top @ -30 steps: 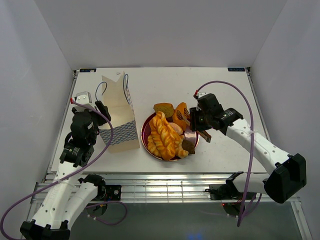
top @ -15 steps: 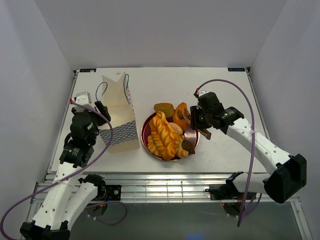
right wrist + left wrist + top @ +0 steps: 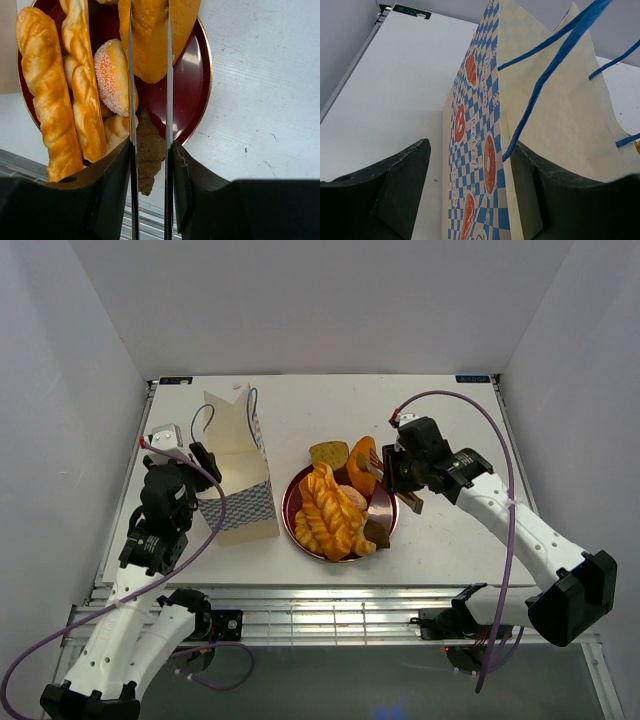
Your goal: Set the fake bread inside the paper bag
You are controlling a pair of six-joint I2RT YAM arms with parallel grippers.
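1. My right hand point(image 3: 388, 472) is narrowed on a pair of tongs, with an orange pastry wedge point(image 3: 362, 465) pinched between their tips and held over the far-right rim of the dark-red plate point(image 3: 391, 518).
2. The rest of the fake bread lies on that plate: a twisted braid point(image 3: 328, 510), a sugared roll point(image 3: 114, 75) and a dark brown chunk point(image 3: 149, 155). One brown piece point(image 3: 328, 454) sits on the table point(image 3: 450, 420) just behind the rim.
3. The paper bag point(image 3: 238, 475) stands upright well to the left of the plate with its mouth open. I cannot see its bottom.
4. My left hand point(image 3: 471, 150) is spread wide, one finger on either side of the bag's checkered side wall. It is not clamped on the wall.
5. Slip risk: the wedge is glossy and the tongs' arms are thin, so a quick swing across could let it pivot or drop.
6. Snag risk: the mouth is slim and the cord handles point(image 3: 545, 75) arch over it. A wedge carried in crosswise could catch the rim.
7. Tip risk: with my left hand loose, any push on the rim could fold or topple the light bag.
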